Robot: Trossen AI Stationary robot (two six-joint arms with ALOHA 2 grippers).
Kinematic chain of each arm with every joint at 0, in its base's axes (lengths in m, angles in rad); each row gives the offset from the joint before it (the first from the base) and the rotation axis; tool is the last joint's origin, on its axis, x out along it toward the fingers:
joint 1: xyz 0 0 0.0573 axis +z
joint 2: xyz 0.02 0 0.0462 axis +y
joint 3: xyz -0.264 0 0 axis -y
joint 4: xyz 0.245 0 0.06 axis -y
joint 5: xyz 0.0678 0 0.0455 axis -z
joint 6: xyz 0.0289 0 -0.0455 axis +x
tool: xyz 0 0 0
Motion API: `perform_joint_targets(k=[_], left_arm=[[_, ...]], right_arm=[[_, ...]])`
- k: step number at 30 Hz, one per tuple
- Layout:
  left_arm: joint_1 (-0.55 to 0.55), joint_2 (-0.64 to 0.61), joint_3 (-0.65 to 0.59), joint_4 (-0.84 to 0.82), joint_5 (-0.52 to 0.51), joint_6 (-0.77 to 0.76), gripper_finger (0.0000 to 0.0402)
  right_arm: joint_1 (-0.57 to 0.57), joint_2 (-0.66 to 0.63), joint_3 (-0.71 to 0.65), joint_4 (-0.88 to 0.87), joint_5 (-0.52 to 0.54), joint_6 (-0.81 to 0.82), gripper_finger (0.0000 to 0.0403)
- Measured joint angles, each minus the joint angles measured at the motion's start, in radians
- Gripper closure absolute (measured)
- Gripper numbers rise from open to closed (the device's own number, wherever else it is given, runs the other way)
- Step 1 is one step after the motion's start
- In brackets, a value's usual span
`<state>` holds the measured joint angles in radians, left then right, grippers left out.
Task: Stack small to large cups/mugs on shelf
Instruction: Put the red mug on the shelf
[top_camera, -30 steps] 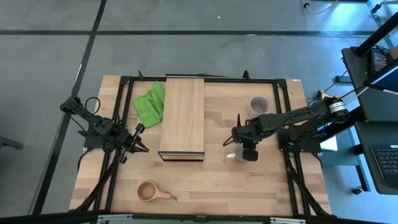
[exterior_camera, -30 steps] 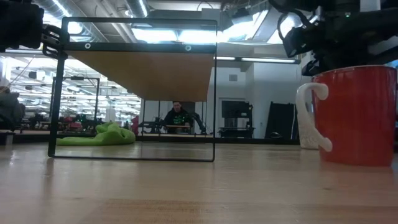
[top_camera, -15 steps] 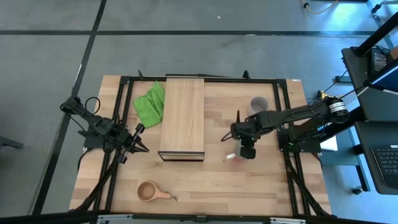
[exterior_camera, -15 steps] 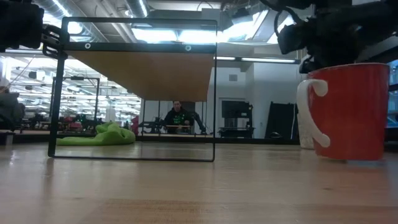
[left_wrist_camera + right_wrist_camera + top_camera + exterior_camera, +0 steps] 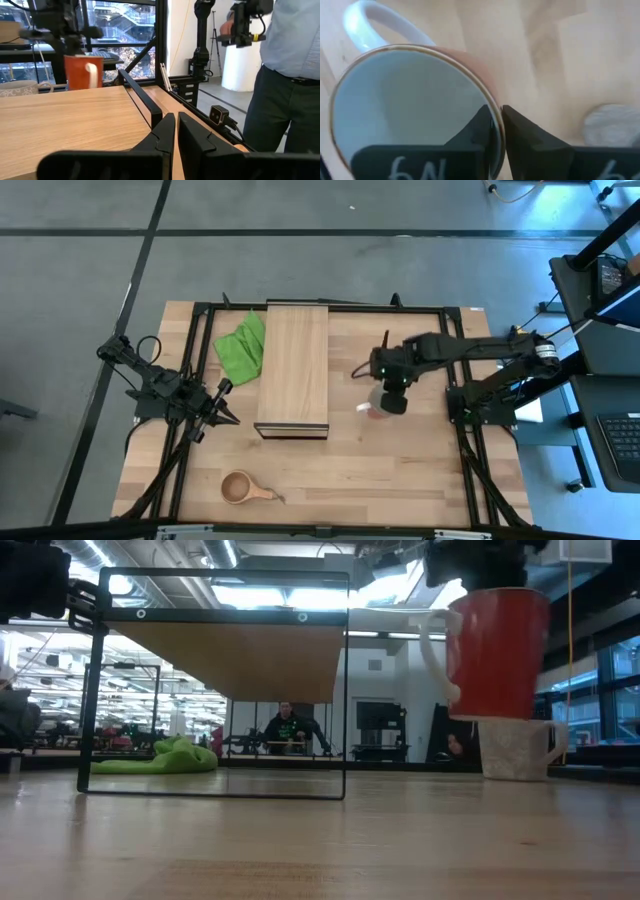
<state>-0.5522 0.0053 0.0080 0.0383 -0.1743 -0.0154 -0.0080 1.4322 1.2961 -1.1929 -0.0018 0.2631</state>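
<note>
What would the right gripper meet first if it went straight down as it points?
Probably bare table, met by the red mug that the right gripper holds. The grey mug looks underneath in the low view, but likely sits farther back.

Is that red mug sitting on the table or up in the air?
In the air: the low view shows the red mug hanging upright above the table, its rim pinched by the right gripper.
</note>
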Motion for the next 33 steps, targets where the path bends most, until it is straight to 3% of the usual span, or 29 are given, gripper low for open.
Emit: perform_joint_targets(k=[8,14,33], left_arm=[[0.0,0.0,0.0,0.0,0.0,0.0,0.0388],[0.0,0.0,0.0,0.0,0.0,0.0,0.0388],[0.0,0.0,0.0,0.0,0.0,0.0,0.0388]], right_arm=[[-0.087,0.006,0.129,-0.02,0.016,-0.01,0.0371],[-0.128,0.079,0.254,-0.033,0.022,-0.053,0.037],[-0.235,0.527,1.031,-0.255,0.061,-0.194,0.0365]])
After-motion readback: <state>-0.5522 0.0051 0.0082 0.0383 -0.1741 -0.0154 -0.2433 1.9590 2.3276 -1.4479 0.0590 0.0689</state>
